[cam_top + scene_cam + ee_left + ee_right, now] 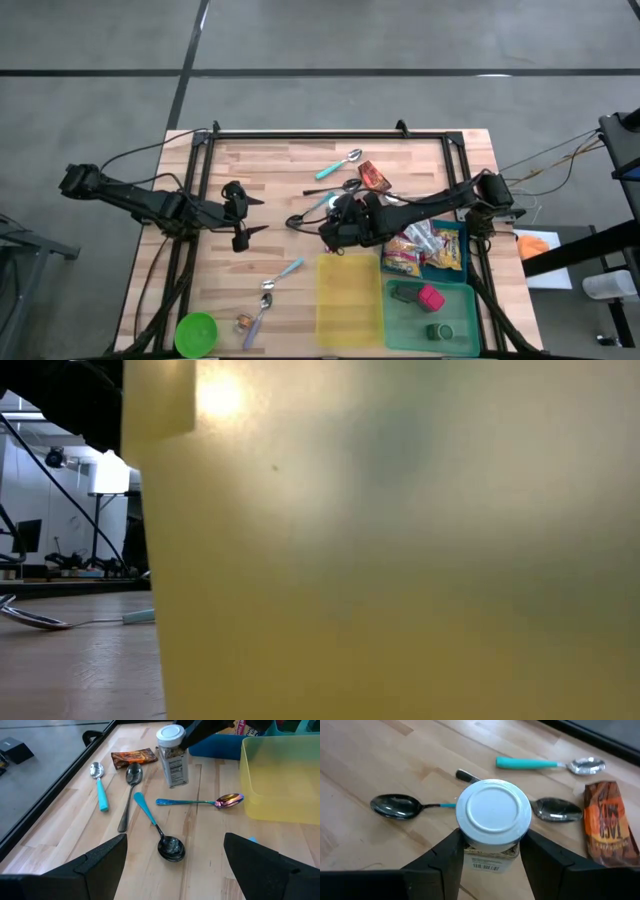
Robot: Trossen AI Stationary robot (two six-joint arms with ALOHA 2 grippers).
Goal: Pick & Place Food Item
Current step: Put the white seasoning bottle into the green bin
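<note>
While the right pincer [490, 851] is clamped on the white-lidded jar [493, 816], just beside the yellow bin [349, 295], we see bare wooden worktop [270, 190] on the jar's far side, where our left pincer [243, 216] waits spread apart; spoons ring the jar.

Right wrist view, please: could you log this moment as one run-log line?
right gripper: shut on spice jar, held above table | left gripper: open, waiting, empty | yellow bin: empty

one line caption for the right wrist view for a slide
Right gripper closed around a white-lidded spice jar held above the wooden table and spoons.
</note>
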